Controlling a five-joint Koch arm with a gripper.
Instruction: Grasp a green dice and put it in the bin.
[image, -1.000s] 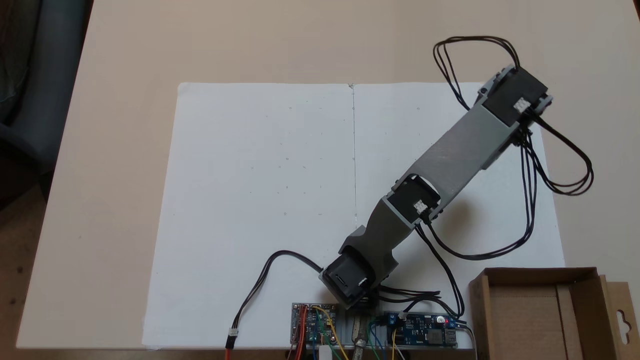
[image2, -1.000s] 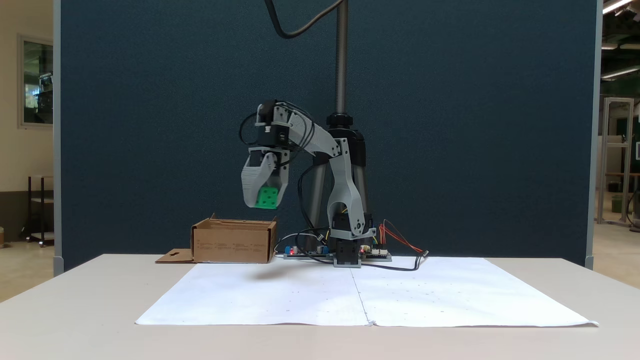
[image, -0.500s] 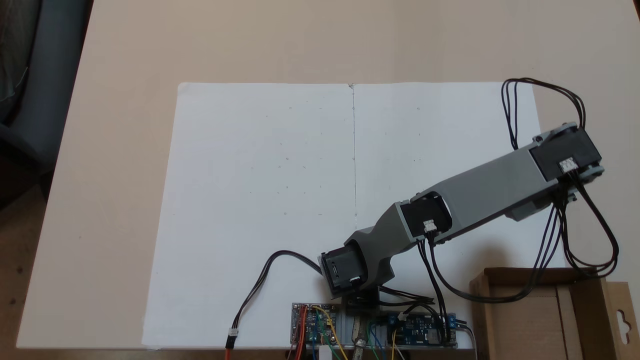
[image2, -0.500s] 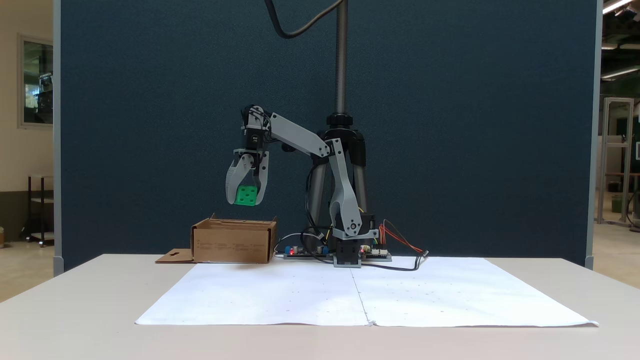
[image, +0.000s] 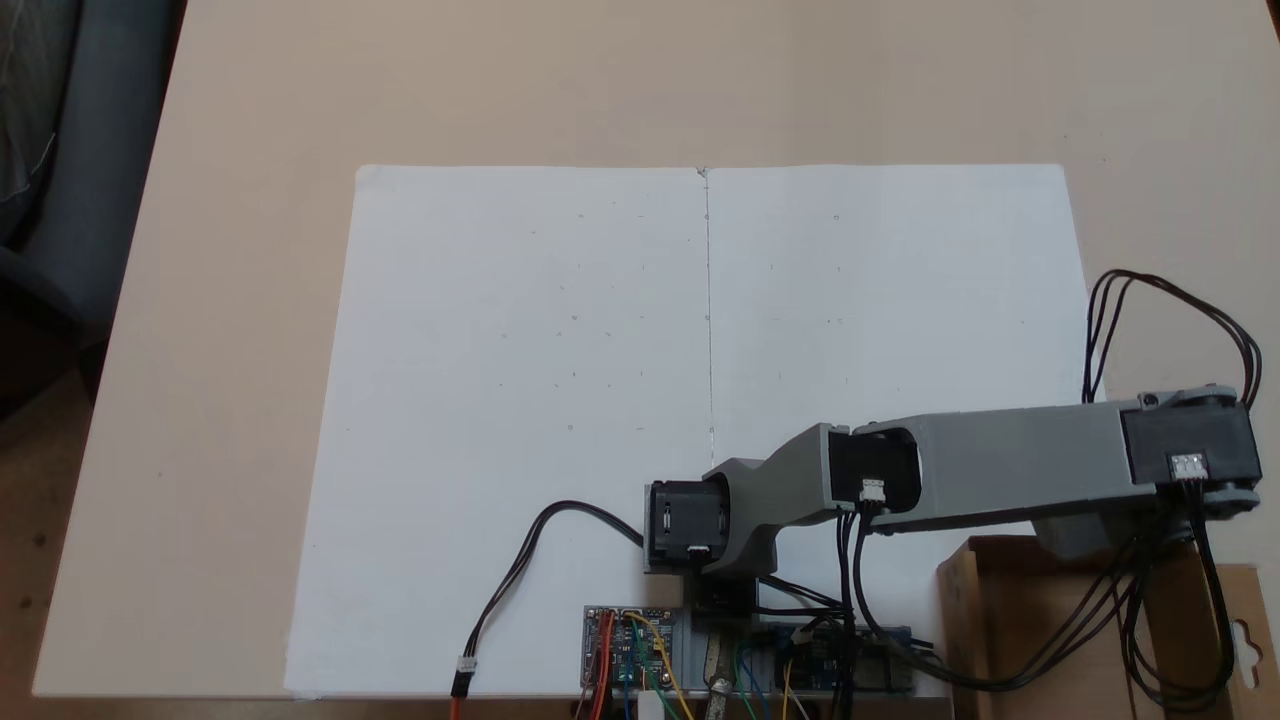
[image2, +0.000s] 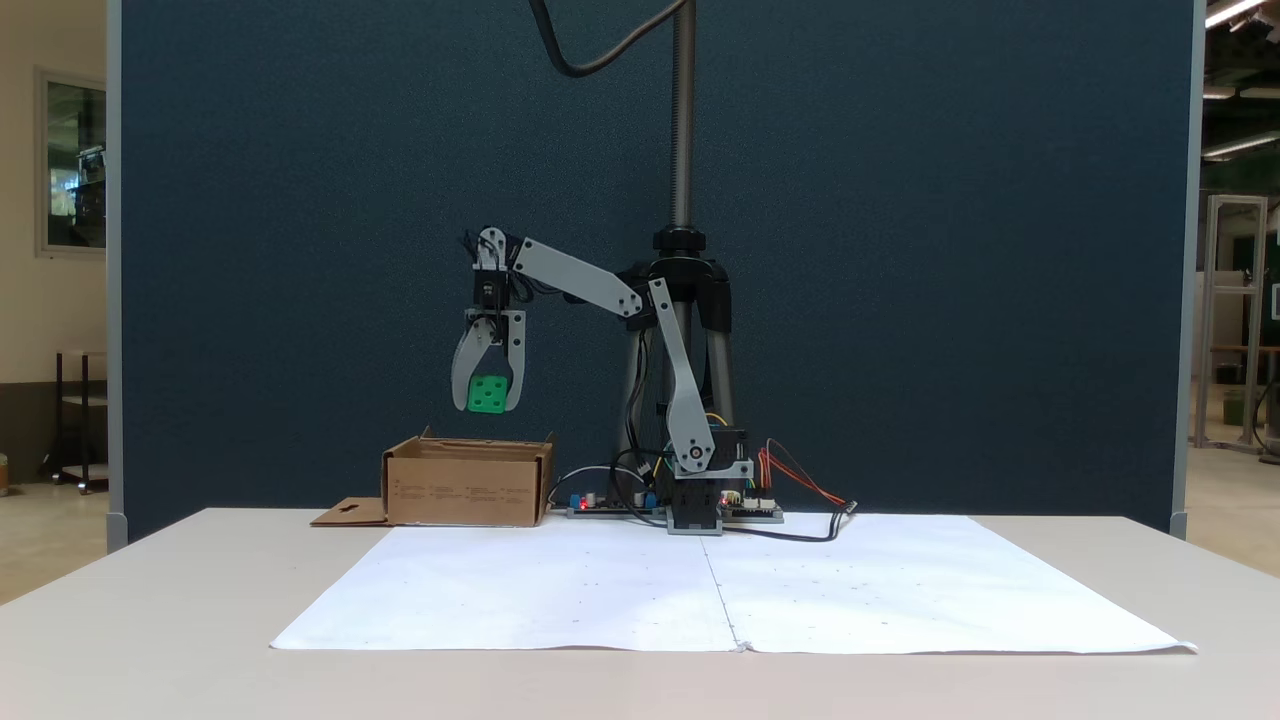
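The green dice (image2: 488, 393) hangs in the air between my gripper's (image2: 487, 398) grey fingers, which are shut on it. It sits above the edge of the bin (image2: 467, 483), a low brown cardboard box, with a clear gap to the rim. From above, the grey arm (image: 1000, 468) reaches to the edge of the bin (image: 1020, 620) at the lower right corner, and the forearm and cables hide the dice and the fingers there. The bin's side flap with a hanger hole (image: 1245, 640) lies flat on the table.
White paper sheets (image: 700, 400) cover the table's middle. Circuit boards (image: 630, 645) and loose wires sit by the arm's base (image: 690, 525) at the near edge in the top-down view. A dark partition (image2: 900, 250) and a tripod pole (image2: 683, 110) stand behind.
The arm has swung toward the bin with the dice held, going from over the paper to above the edge of the box, and the dice has stayed at about the same height.
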